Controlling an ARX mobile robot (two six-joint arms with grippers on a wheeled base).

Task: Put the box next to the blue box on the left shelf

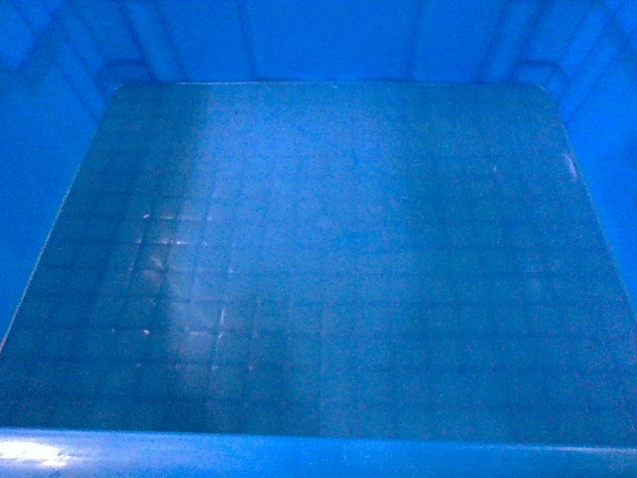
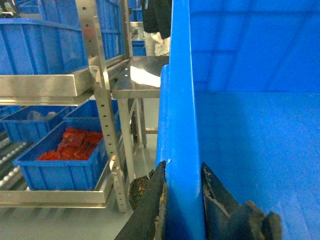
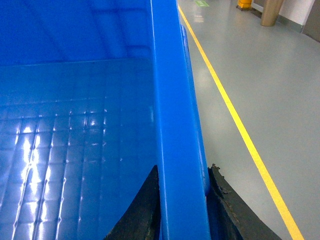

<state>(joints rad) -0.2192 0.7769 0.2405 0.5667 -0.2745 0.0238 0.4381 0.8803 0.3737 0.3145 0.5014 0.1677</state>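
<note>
The large bright blue open-top plastic crate (image 1: 328,259) fills the whole head view: its floor, marked with a faint square grid, spreads across the middle of the frame, with the ribbed inner walls along the top and sides and the thick near rim along the bottom edge.

In the left wrist view the left claw (image 2: 182,200) sits at the bottom centre of the frame, its two dark, worn fingers (image 2: 152,205) pressed against either side of the crate's thick upright rim (image 2: 180,100), one outside the wall and one inside. The claw is closed on that rim, which runs toward the top of the frame. To the left stands a grey metal rack (image 2: 102,100) carrying smaller blue plastic bins (image 2: 37,45); one low bin (image 2: 65,160) at lower left holds red items (image 2: 72,145). A steel desk (image 2: 140,80) shows behind the rack, near the upper centre.

In the right wrist view the right claw (image 3: 182,200) is at the bottom centre, its dark fingers (image 3: 142,210) likewise clamped on the opposite rim (image 3: 170,100), one each side. The crate floor lies to the left; to the right is grey floor (image 3: 270,75) with a yellow painted line (image 3: 235,115) running diagonally.
</note>
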